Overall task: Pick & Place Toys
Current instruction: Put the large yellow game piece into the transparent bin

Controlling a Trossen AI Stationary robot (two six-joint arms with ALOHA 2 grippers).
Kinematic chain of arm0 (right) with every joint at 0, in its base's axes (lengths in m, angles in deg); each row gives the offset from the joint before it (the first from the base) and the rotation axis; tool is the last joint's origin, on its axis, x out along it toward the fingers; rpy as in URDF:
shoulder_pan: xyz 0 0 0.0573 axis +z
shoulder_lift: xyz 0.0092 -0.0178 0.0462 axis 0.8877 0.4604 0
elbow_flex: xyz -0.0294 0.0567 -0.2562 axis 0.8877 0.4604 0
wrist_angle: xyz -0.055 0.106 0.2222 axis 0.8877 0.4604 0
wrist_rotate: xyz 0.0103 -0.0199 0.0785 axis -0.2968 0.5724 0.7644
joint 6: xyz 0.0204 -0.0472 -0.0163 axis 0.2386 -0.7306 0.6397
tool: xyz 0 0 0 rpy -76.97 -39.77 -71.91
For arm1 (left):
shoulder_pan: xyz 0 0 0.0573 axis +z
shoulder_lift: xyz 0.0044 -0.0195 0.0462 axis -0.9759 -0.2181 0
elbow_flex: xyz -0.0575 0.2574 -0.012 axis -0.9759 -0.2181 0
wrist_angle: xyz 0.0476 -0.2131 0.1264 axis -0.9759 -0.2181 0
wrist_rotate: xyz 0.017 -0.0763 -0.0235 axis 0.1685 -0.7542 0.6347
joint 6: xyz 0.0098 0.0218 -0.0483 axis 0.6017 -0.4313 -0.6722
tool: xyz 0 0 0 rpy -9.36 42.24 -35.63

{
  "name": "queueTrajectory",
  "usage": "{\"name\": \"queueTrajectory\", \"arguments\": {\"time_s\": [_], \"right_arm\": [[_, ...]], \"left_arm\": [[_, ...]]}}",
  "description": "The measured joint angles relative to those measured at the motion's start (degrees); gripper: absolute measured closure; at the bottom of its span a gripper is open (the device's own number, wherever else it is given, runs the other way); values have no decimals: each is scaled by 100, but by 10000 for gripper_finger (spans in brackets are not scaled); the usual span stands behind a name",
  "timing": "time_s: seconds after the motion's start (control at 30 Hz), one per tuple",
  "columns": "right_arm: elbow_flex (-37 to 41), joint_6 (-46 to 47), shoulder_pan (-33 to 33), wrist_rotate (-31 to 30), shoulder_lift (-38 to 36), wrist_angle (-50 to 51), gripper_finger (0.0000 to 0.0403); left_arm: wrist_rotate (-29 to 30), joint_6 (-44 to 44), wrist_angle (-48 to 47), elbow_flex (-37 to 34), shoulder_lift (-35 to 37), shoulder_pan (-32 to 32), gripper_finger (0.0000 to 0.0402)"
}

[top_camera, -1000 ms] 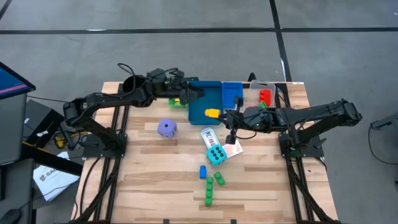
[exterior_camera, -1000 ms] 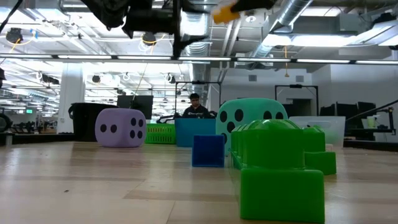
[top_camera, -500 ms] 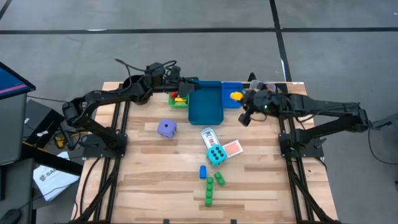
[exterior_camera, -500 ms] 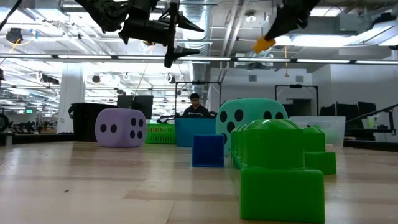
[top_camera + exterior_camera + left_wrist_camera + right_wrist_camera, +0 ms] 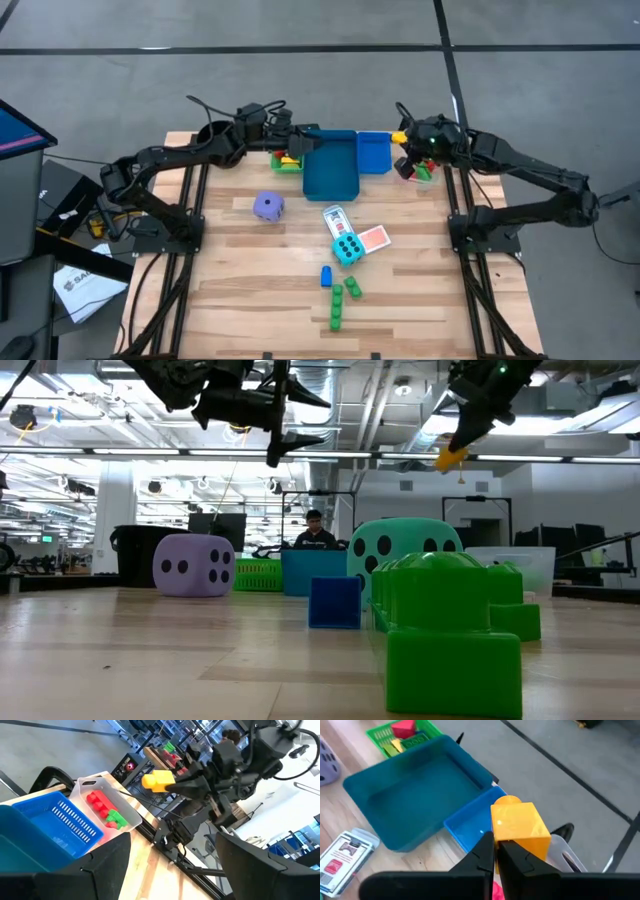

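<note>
The table (image 5: 260,280) is a pale wooden slab carrying all items. At its far edge stand four bins in a row: a green bin (image 5: 288,161), a large teal bin (image 5: 330,170), a smaller blue bin (image 5: 373,152) and a clear bin (image 5: 107,795).

The left arm (image 5: 165,160) reaches along the far left side; its pincer (image 5: 303,150) hangs in the air over the green bin's edge, fingers spread wide, holding nothing. The right arm (image 5: 520,170) reaches in from the far right; its pincer (image 5: 495,851) is raised above the clear bin, fingers pinched narrow on a yellow brick (image 5: 519,826).

The cyan die (image 5: 347,249) sits near the table's middle, touching a red-backed card (image 5: 374,238) and close to a card box (image 5: 335,221). The purple die (image 5: 268,206) stands apart to the left, on bare wood.

Nearer the front edge lie a blue brick (image 5: 326,277), a green brick (image 5: 353,288) and a longer green brick stack (image 5: 337,308), all close together.

The green bin holds red and yellow bricks (image 5: 403,728). The clear bin holds red bricks (image 5: 97,802) and a green piece (image 5: 116,818).

A person (image 5: 314,532) shows in the room beyond the table.
</note>
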Motion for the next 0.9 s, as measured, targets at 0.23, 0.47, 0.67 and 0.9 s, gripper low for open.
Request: {"name": "queueTrajectory", "arguments": {"time_s": [0.23,0.47,0.67,0.9], "right_arm": [[0,2,-393,100,0,383,397],[353,6,-990,438,-2,578,395],[1001,17,-1558,1060,0,293,396],[1629,224,-2175,1745,0,-208,395]], "left_arm": [[4,0,0,0,0,-90,117],[36,0,2,-2,0,-107,117],[44,0,2,-4,0,-105,117],[68,-1,2,-4,0,-105,117]]}}
